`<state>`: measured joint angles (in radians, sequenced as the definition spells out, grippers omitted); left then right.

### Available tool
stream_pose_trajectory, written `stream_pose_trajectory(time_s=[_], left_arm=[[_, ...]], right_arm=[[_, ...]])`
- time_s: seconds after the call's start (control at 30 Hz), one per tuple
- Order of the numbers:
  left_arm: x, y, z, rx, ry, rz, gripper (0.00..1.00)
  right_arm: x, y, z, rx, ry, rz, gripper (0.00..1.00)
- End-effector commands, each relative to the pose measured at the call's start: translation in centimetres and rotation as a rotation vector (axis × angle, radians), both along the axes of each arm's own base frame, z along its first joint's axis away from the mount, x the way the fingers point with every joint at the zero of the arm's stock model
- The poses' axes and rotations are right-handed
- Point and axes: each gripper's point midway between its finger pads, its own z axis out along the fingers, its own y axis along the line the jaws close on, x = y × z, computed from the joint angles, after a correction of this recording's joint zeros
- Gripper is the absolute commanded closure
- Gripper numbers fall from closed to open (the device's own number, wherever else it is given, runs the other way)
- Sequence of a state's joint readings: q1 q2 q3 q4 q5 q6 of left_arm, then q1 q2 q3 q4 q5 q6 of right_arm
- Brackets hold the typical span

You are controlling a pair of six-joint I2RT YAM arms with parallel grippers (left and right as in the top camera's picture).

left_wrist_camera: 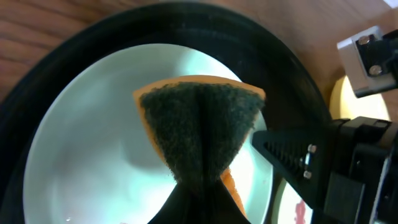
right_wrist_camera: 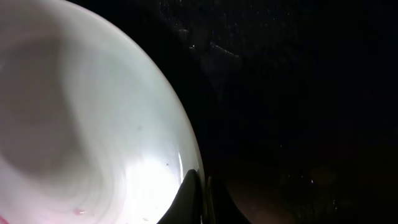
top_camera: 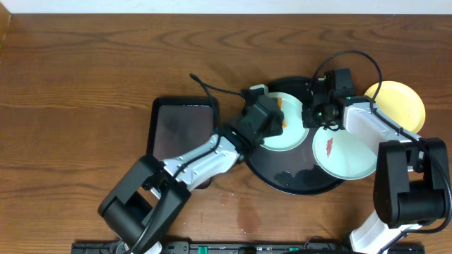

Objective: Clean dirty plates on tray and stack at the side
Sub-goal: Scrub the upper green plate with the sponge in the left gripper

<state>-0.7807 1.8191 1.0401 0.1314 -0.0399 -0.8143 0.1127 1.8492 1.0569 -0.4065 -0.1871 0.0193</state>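
Observation:
The round black tray holds two mint plates. My left gripper is shut on an orange sponge with a dark green scouring face and holds it above the back-left mint plate, whose surface fills the left wrist view. My right gripper is shut on that plate's right rim; the rim sits between the fingers. The second mint plate has a red smear and lies at the tray's right edge. The yellow plate lies on the wooden table to the right.
A smaller rectangular black tray lies left of the round tray, under my left arm. Bare wood tabletop spreads to the left and back. The two grippers are close together over the same plate.

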Motion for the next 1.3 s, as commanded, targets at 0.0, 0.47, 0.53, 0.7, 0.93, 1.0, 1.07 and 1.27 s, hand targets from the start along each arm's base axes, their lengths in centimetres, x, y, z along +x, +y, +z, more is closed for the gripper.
stream_pose_trajectory(time_s=[0.0,0.47,0.53,0.7,0.93,1.0,1.07,1.27], left_arm=[[0.7,1.0,-0.6,0.08,-0.063,0.095,0.92],[0.4,1.6,-5.1,0.169,-0.017,0.105,0.92],[0.4,2.0,-5.2,0.19,-0.021,0.11,0.92],[1.1,3.6,-4.2,0.309,-0.099,0.113,0.92],[-0.2,0.7,-2.4,0.175,-0.067,0.023,0.92],[-1.2,-0.2,-2.7,0.124,-0.021,0.021,0.92],[-1.9,-1.0,-2.7,0.1,-0.004,0.023,0.92],[-3.8,-2.7,-2.7,0.094,-0.002,-0.024,0.92]], right_arm=[[-0.4,0.2,-0.4,-0.004,0.013,-0.003,0.99],[-0.4,0.2,-0.4,-0.004,0.013,-0.003,0.99],[-0.4,0.2,-0.4,-0.004,0.013,-0.003,0.99],[-0.6,0.2,-0.5,-0.005,0.021,-0.003,0.99],[-0.5,0.2,-0.4,-0.004,0.016,-0.003,0.99],[-0.5,0.2,-0.4,-0.004,0.016,-0.003,0.99],[-0.5,0.2,-0.5,-0.004,0.016,-0.003,0.99],[-0.5,0.2,-0.5,-0.004,0.017,-0.003,0.99]])
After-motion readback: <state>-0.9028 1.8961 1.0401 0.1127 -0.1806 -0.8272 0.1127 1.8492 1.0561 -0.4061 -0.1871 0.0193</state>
